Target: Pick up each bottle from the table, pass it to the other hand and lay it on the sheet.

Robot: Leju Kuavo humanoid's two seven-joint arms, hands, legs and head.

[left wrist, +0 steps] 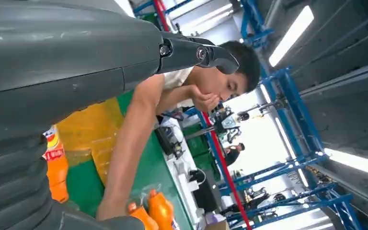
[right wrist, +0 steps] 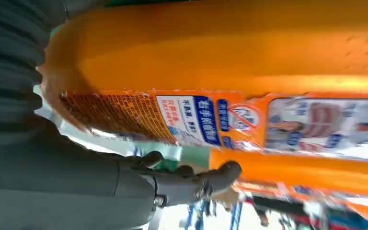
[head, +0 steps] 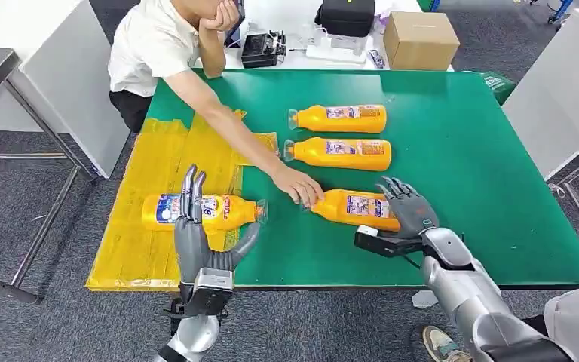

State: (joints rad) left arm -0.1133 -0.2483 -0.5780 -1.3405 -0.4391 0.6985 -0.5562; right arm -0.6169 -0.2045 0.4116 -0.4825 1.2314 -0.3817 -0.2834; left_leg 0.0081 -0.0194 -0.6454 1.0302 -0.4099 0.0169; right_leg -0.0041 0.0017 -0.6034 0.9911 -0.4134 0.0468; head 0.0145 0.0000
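Note:
One orange bottle [head: 196, 211] lies on the yellow sheet [head: 158, 158] at the table's left; its base [left wrist: 57, 167] shows beside my left hand [left wrist: 76, 62]. My left hand [head: 196, 245] stands open just in front of it, fingers upright, holding nothing. A second orange bottle [head: 354, 207] lies on the green table [head: 460, 151] near the front edge. My right hand [head: 407, 215] is at its base end, fingers spread over it and thumb [right wrist: 196, 184] alongside, not closed. This bottle [right wrist: 220, 57] is very close to the right wrist camera. Two more bottles [head: 339, 118] [head: 339, 153] lie further back.
A person in a white shirt [head: 151, 45] leans over the far left corner; their arm [left wrist: 129, 143] stretches across the sheet, and their hand [head: 298, 186] rests on the neck of the bottle at my right hand. A cardboard box [head: 420, 39] and electronics [head: 264, 47] sit behind the table.

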